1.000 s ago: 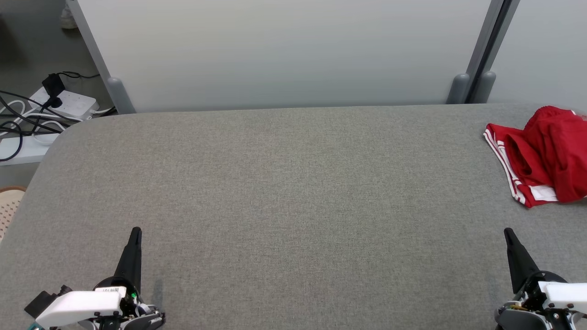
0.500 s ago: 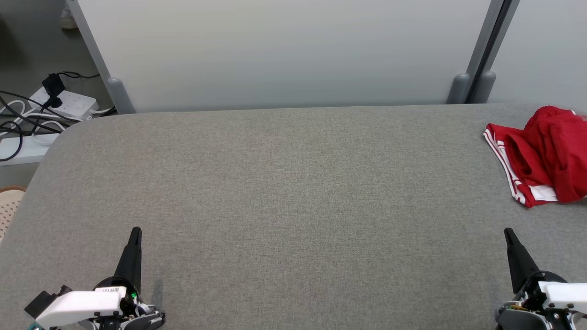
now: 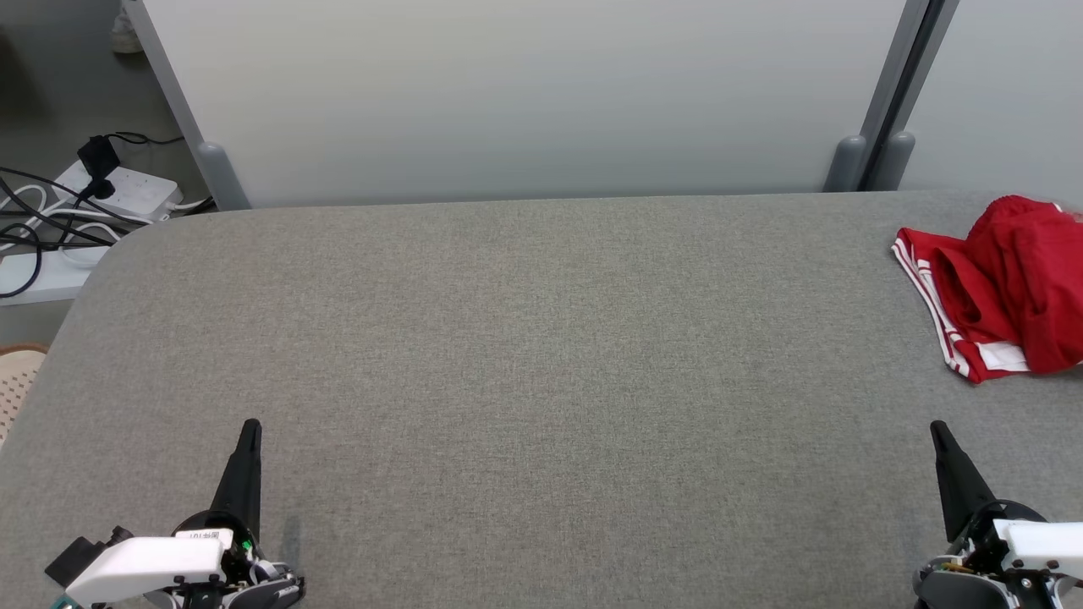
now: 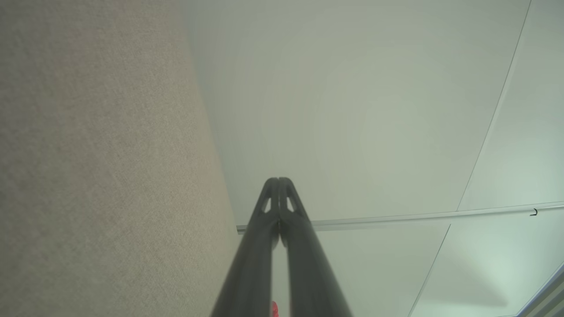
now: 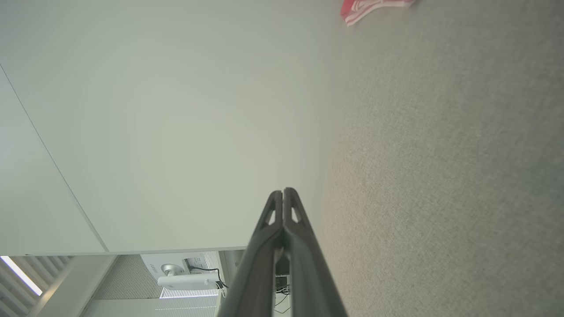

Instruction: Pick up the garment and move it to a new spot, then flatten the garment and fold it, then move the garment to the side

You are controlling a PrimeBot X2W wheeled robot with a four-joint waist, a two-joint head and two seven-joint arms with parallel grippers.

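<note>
Item: red shorts (image 3: 1007, 288), crumpled; desk (image 3: 525, 338) rim just beyond them. Left end effector (image 3: 250, 428) and right end effector (image 3: 937, 430) pressed together, well short of them. Your risk: a blunt reach shoves the shorts overboard.

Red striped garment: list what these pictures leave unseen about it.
- Head view: the right edge cuts off part of the red striped garment.
- Head view: crumpled folds hide what kind it is.
- Right wrist view: the top edge leaves just a corner.
- Left wrist view: a red speck between the left end effector's fingers is too small to identify.
</note>
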